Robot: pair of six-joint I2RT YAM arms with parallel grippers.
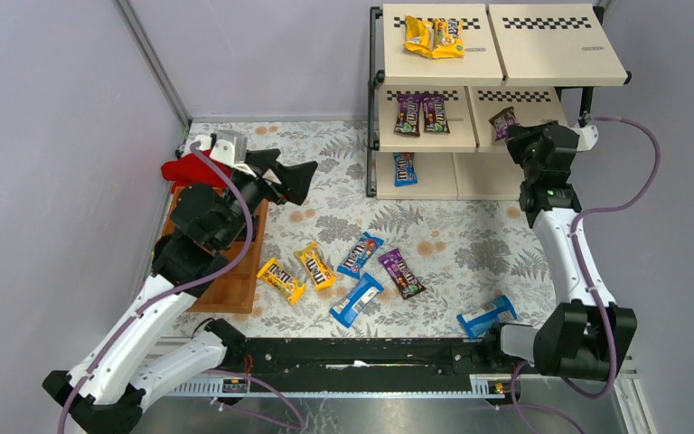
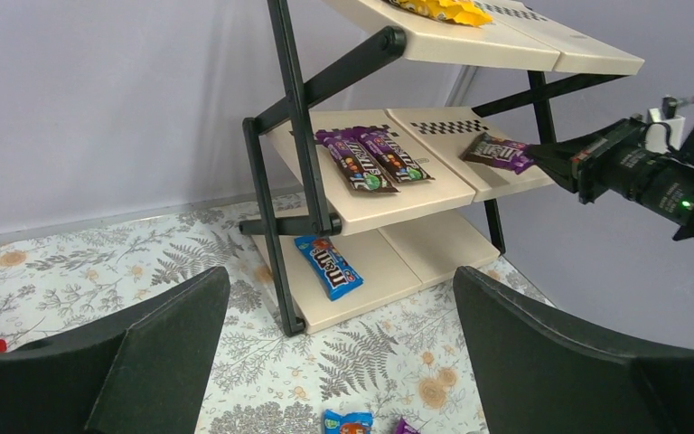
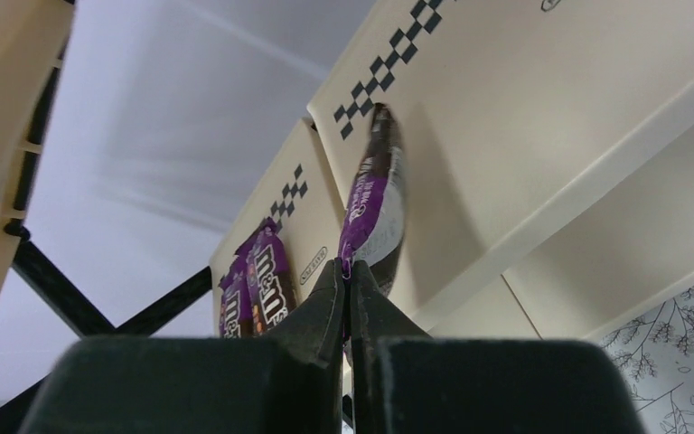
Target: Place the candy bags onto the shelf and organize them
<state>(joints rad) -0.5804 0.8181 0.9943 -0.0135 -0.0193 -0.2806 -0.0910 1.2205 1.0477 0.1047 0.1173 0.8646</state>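
Your right tool (image 3: pixel 348 271) pinches the near edge of a purple candy bag (image 3: pixel 375 203), I think so that the bag can lie flat on the middle board of the shelf (image 3: pixel 542 117) just ahead of it. Your left tool (image 2: pixel 339 298) is spread wide and empty, and it faces the shelf.

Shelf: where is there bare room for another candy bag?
Bare: top right board beside the yellow bags; bottom right board beside the blue bag. Crowded: middle tier, with two purple bags and another purple bag in the right hand.

"m&m's" on candy bags (image 3: pixel 269 271)
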